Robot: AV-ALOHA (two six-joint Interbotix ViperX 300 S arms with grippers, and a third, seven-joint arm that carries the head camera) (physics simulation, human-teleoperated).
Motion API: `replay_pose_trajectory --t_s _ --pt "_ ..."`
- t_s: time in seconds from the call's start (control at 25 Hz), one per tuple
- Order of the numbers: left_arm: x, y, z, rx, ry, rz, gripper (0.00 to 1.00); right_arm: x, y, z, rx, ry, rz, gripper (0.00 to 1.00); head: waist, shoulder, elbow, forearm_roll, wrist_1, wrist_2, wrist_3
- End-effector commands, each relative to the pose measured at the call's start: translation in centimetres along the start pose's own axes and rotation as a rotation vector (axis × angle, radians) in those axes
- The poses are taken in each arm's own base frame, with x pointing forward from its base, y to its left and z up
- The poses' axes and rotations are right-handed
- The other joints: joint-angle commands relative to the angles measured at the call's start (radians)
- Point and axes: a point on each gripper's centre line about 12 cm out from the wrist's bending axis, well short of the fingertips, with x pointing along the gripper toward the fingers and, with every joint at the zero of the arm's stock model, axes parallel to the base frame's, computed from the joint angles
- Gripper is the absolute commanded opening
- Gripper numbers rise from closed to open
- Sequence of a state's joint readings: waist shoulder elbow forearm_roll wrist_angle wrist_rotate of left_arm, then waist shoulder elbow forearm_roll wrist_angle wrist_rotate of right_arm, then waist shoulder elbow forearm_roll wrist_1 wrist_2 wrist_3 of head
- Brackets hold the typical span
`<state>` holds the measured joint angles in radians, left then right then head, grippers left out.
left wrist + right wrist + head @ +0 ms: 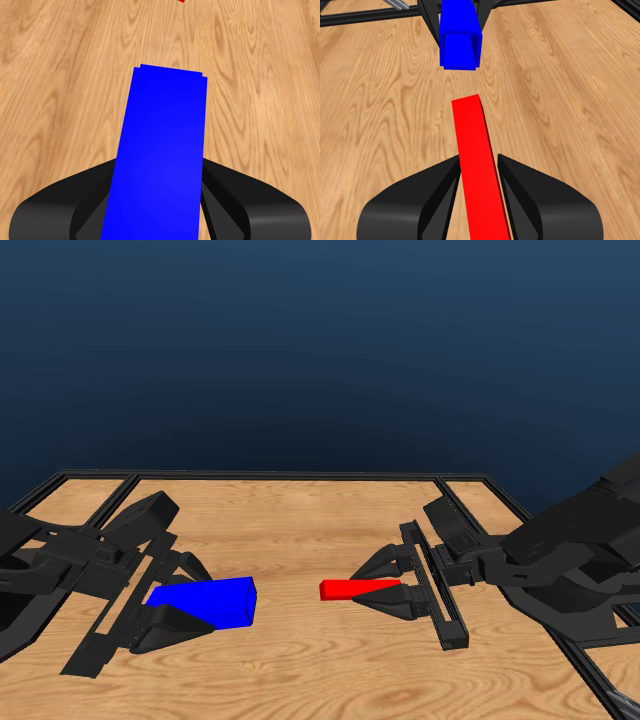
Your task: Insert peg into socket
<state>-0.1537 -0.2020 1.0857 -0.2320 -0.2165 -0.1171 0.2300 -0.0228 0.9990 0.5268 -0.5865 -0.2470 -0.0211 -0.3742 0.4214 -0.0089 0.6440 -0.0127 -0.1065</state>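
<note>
The wooden table [320,530] is spreading under both arms, its black-framed edge running along the far side. The left gripper [165,605] is pinching the blue socket [210,600] between its jaws over the left half of the table, the block's free end pointing toward the middle. The right gripper [395,585] is clamping the slim red peg [358,588] in the same way on the right, the peg's tip facing the socket's open end across a gap, apart and roughly in line.
</note>
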Motion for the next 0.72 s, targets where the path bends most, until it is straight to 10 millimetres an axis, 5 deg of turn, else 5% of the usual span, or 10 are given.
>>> replay_pose_trajectory --t_s 0.04,0.08,0.12,0.32,0.72 --pt "-0.5 -0.9 1.3 0.027 -0.04 -0.03 0.0 1.7 0.6 3.4 -0.055 -0.018 0.039 0.0 0.057 -0.023 0.005 0.016 0.019 0.023 0.035" --pt "-0.9 -1.3 2.4 0.028 -0.077 -0.045 0.0 2.4 1.0 3.3 -0.083 0.022 0.061 0.0 0.069 -0.024 0.007 0.02 0.024 0.027 0.043" --pt "-0.9 -1.0 1.3 0.032 -0.04 -0.035 0.0 2.9 1.3 4.4 -0.092 -0.003 0.069 0.0 0.08 -0.024 0.009 0.024 0.03 0.033 0.049" --pt "-1.8 -1.5 1.9 0.025 -0.035 -0.055 0.0 5.9 2.4 6.9 -0.127 0.004 0.112 0.0 0.109 -0.02 0.013 0.031 0.038 0.039 0.058" --pt "-1.8 -3.0 2.4 0.079 -0.002 -0.089 0.0 9.3 1.7 7.8 -0.152 0.058 0.12 0.0 0.125 -0.02 0.016 0.034 0.047 0.038 0.048"
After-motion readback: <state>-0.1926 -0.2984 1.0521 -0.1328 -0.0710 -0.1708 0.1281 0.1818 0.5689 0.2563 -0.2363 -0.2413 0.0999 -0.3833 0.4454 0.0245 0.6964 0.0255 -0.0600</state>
